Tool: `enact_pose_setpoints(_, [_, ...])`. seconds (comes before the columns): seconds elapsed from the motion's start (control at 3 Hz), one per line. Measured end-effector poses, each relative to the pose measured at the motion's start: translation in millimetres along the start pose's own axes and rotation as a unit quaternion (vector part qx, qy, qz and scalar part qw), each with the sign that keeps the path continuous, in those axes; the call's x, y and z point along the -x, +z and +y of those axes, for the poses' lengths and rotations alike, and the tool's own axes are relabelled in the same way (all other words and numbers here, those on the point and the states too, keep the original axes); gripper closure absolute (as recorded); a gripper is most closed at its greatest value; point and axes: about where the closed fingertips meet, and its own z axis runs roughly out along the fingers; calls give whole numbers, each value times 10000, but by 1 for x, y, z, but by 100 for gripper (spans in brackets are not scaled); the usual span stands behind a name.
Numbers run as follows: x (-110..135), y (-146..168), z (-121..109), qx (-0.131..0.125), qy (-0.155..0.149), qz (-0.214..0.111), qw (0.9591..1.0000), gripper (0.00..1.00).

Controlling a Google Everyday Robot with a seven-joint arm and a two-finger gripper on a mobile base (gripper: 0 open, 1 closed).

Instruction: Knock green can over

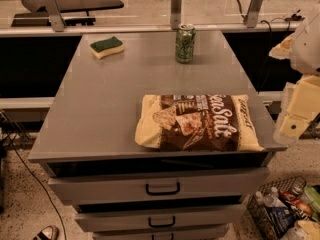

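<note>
The green can (pixel 185 44) stands upright near the far edge of the grey table (pixel 100 109), right of centre. It has a pale mottled print and a silver top rim. My gripper (pixel 296 118) hangs off the table's right side, level with the near right corner. It is well short of the can and to its right, and touches nothing.
A brown and cream chip bag (pixel 197 123) lies flat at the table's front right, left of my gripper and in front of the can. A green-topped yellow sponge (pixel 107 47) sits at the far left. Drawers (pixel 162 188) are below the tabletop. A wire basket of bottles (pixel 285 211) stands on the floor at lower right.
</note>
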Motion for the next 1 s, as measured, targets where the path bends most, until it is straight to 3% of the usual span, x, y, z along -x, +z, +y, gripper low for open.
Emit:
enact_pose_setpoints(0.33, [0, 0, 0, -1, 0, 0, 10000, 0])
enact_pose_setpoints(0.67, [5, 19, -16, -4, -6, -110, 9999, 0])
enact_pose_setpoints(1.0, [13, 53, -61, -204, 77, -321, 9992, 0])
